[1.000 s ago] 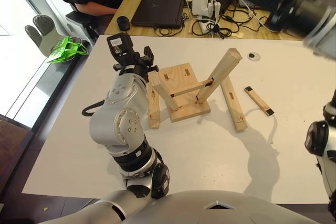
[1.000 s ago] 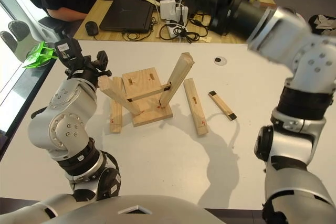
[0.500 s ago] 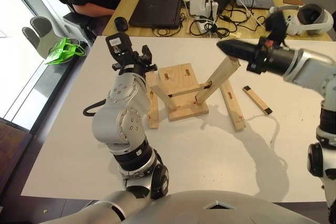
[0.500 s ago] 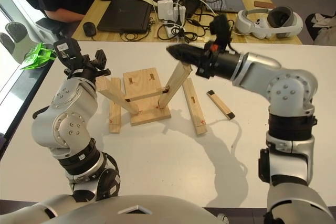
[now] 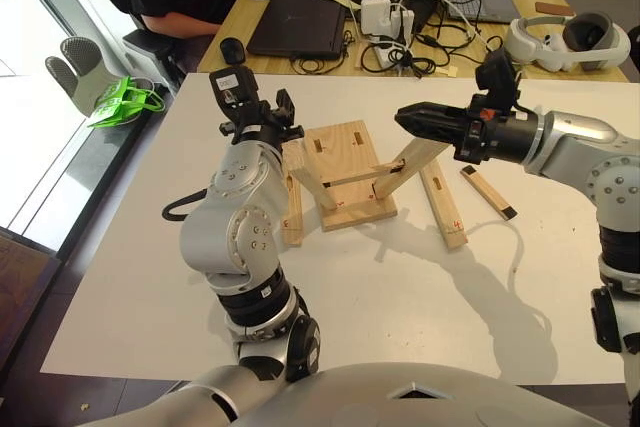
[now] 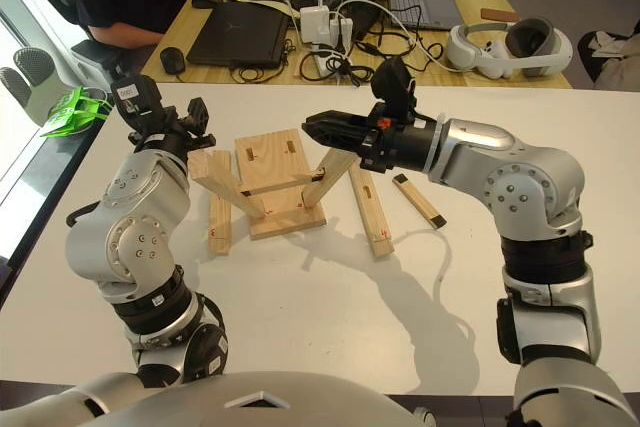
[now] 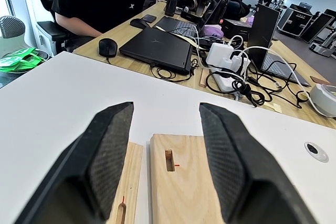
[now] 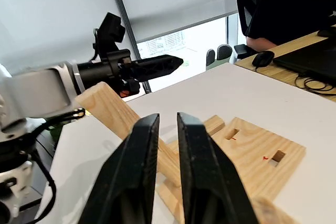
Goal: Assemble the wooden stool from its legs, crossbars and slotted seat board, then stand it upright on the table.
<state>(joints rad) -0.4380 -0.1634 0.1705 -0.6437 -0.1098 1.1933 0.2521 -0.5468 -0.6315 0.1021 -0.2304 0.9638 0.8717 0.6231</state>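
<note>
We found the white table (image 5: 400,287) carrying the slotted seat board (image 5: 345,147) flat near its middle. One loose leg (image 5: 291,217) lay just beside the board's left edge, a second leg (image 5: 445,207) lay near its right, and a short crossbar (image 5: 487,190) lay farther right.

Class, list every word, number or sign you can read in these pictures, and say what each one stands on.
On the right loose leg: a red "4".
On the white label on the left wrist: print too small to read.
On the seat board: small red marks beside the slots, strokes only, no letters or numbers.
On the loose leg beside it: a red mark near a slot, too small to read.
</note>
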